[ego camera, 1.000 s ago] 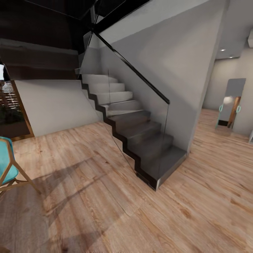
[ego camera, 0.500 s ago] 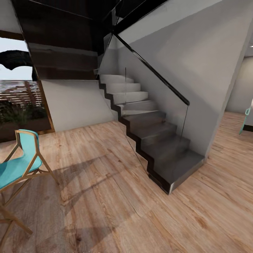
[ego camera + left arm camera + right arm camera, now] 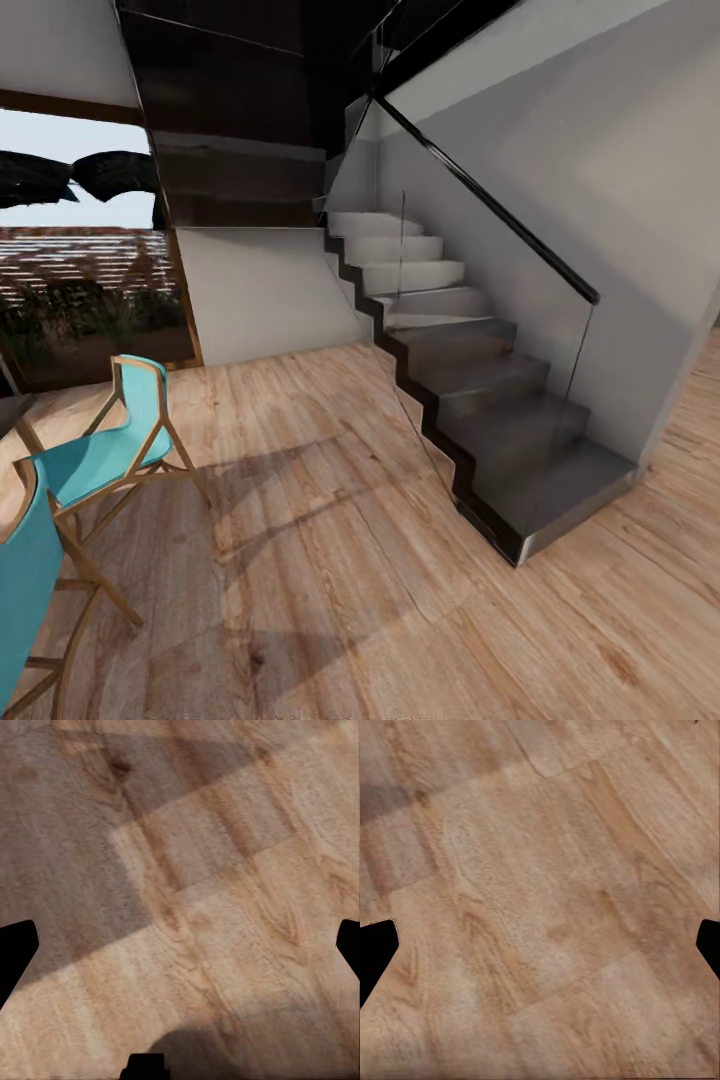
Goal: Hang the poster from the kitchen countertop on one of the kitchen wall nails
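Observation:
The poster and the kitchen countertop are out of view. In the left wrist view my left gripper (image 3: 180, 945) is open, its black fingertips (image 3: 15, 949) far apart at the picture's two sides, with bare wooden floor (image 3: 195, 892) between them. The right wrist view has my right gripper (image 3: 540, 949) open in the same way, dark fingertips (image 3: 375, 949) at both sides over wooden planks (image 3: 547, 900). Nothing is held in either gripper.
A dark staircase (image 3: 470, 400) with a glass balustrade (image 3: 490, 290) rises ahead on the right. Two turquoise chairs with wooden legs (image 3: 105, 455) (image 3: 25, 590) stand at the left. A large window (image 3: 80, 250) is behind them. Wooden floor (image 3: 330, 560) stretches between chairs and stairs.
The whole head view has swung left: the staircase has shifted right, the far doorway has left the picture, and the window and a second chair have come in at the left.

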